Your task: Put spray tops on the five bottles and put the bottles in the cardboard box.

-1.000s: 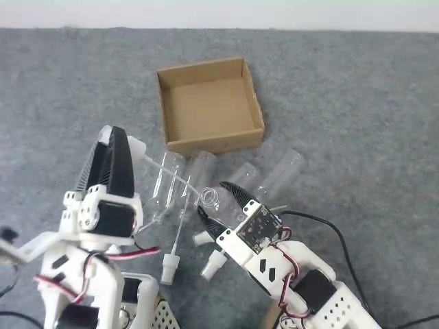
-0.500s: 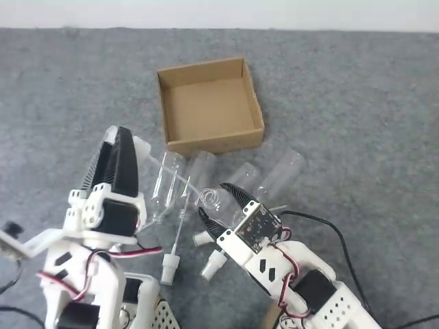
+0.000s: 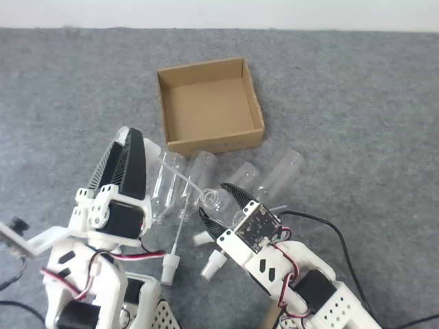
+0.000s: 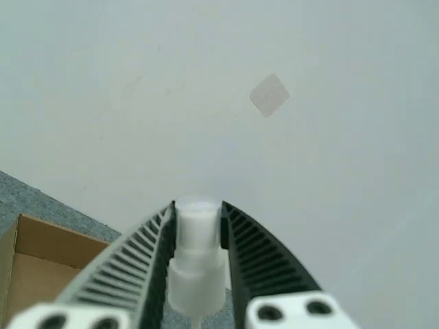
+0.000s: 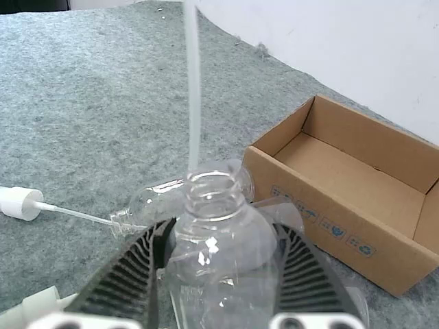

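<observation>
Right now my left pincer (image 4: 198,204) is pinching a white spray top (image 4: 197,257) by its head. Its thin dip tube (image 5: 193,82) reaches down to the mouth of a clear bottle (image 5: 211,226); whether it has entered I cannot tell. That bottle stands neck-up, clamped in my right pincer (image 5: 219,236), near the cardboard box (image 5: 322,219). Other bottles (image 3: 281,175) lie beside it on the grey carpet (image 3: 357,103).

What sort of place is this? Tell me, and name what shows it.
Probably a small robotics test bench, not a factory: a grey felt-like mat as the work surface, a plain white wall behind, and two small arms with exposed wires.
</observation>
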Robot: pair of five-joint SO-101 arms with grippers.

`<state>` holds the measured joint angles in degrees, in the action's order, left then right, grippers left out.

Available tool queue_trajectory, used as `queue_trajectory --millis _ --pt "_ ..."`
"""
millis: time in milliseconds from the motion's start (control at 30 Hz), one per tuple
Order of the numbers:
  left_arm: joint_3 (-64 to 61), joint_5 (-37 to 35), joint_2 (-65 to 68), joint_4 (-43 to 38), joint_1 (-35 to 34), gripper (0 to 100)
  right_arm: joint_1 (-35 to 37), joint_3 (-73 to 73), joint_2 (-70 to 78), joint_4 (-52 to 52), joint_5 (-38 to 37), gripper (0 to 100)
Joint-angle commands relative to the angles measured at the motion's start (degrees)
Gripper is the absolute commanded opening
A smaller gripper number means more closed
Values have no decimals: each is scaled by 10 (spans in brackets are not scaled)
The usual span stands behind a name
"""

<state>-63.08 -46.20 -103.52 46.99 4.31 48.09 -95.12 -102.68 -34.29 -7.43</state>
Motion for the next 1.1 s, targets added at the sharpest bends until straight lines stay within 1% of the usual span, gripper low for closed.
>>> queue_trajectory --millis 0,267,400,567,667,833,967,1067 --pt "16 6 -10 -13 4 11 3 -13 -13 -1 -11 69" --pt "24 8 -10 -11 3 11 3 -13 -13 -1 -11 69" --pt "32 29 -10 -11 -1 11 3 -13 -13 -1 -11 69" --pt "35 27 -11 -14 -72 11 3 -13 -13 -1 -12 69" --pt "35 27 -11 -14 -91 11 3 -13 -13 -1 -12 69" --pt "53 26 -11 -14 -92 11 3 -13 -13 -1 -12 69" --pt "64 4 -11 -11 -92 11 3 -13 -13 -1 -12 69" --pt "64 4 -11 -11 -91 11 3 -13 -13 -1 -12 69"
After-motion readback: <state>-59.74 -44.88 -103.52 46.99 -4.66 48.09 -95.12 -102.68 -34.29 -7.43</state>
